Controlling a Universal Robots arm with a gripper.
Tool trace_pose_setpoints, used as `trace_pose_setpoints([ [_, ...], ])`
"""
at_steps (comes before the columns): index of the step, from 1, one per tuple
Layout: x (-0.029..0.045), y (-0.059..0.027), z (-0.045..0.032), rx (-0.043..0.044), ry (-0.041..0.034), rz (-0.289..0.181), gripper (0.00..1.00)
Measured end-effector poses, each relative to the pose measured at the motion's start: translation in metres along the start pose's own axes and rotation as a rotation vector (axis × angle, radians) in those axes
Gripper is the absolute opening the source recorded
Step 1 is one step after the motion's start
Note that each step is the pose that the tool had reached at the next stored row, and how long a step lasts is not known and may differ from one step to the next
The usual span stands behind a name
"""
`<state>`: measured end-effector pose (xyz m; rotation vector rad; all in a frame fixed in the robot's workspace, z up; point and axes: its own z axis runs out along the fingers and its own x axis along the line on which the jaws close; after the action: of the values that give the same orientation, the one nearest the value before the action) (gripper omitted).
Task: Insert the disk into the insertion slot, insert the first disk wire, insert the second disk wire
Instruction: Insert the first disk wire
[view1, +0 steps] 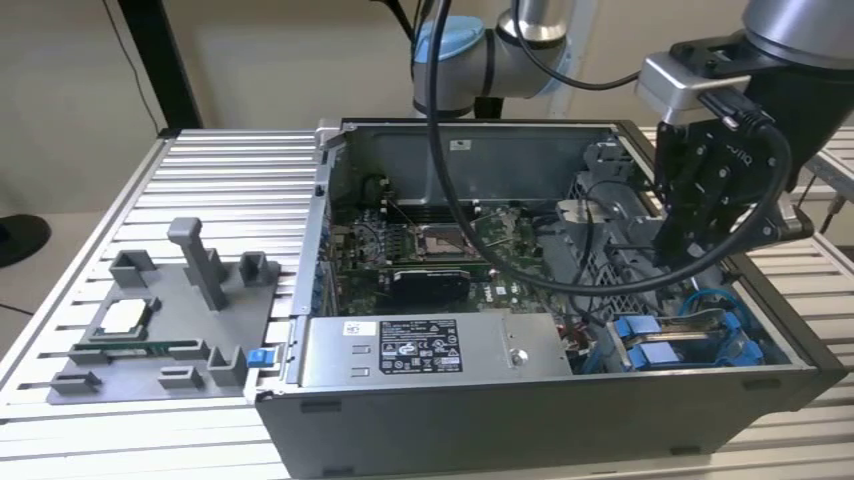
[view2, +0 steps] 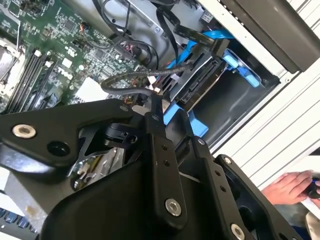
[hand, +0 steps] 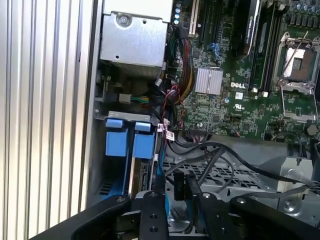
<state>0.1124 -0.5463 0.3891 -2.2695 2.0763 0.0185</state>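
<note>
First wrist view: the black metal gripper (hand: 176, 190) stands narrow, apparently pinching the stubby black plug of a disk wire (hand: 216, 149). It is just beside the disk (hand: 144, 175), which is seated in the insertion slot (hand: 116, 150) between smooth blue plastic guides. Likely risk: the stiff, looping cable twists the plug askew, so it jams at the disk's port or snags neighbouring wires over the perforated grey metal.

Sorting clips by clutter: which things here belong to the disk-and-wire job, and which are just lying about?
Job: gripper, disk, insertion slot, black wire.
Lying about: power-supply box, motherboard, grey parts tray, a person's hand.
</note>
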Motion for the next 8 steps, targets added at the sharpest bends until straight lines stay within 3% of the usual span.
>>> trace_pose_setpoints([
  [8, 0.0001, 0.0018, 0.0031, 0.0063, -0.0106, 0.0, 1.0],
])
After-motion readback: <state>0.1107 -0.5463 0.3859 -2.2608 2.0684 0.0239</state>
